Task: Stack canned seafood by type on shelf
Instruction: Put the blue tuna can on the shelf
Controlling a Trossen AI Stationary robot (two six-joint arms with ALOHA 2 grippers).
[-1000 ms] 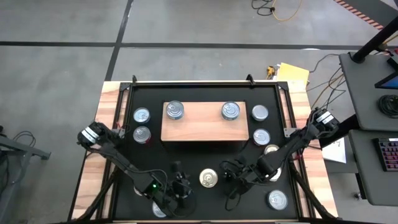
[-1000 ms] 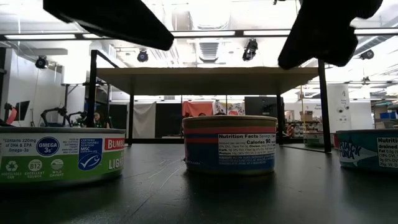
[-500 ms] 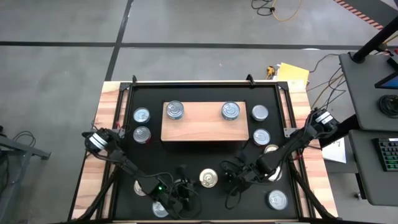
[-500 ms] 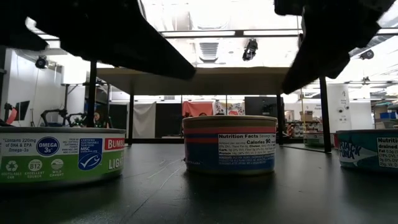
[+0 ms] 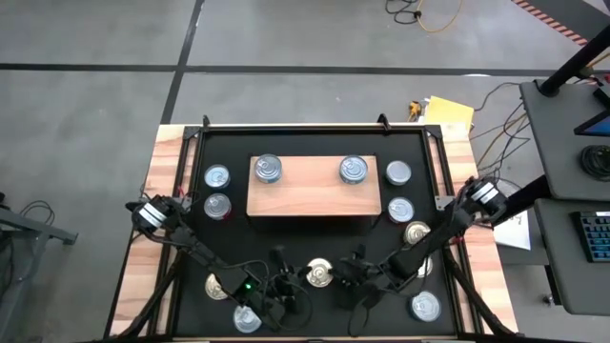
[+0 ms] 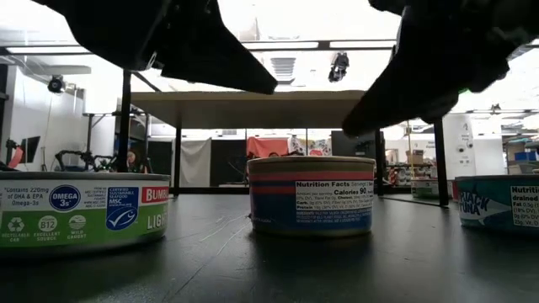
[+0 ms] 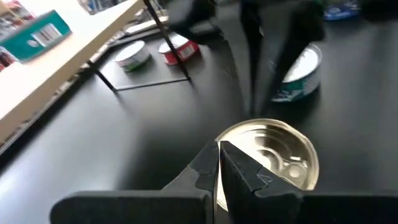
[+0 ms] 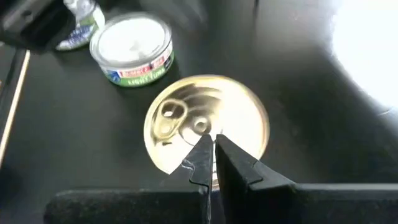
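Observation:
A gold-lidded can stands on the black mat near the table's front; in the low view it is the red-and-blue labelled can. My left gripper is shut just left of it, my right gripper is shut just right of it. Each wrist view shows shut fingertips over the gold lid. In the low view both dark tips hang above the can's top. The light-wood shelf stands beyond, with two silver-lidded cans standing on it.
Loose cans stand on the mat: two left of the shelf, four down the right side, two near left, one near right. A green-labelled can stands close on the left in the low view.
Both arms have come down toward the gold-lidded can and closed in on it from its left and right. In the low view their dark tips now hang lower and nearer the can's top. The can itself has stayed in place.

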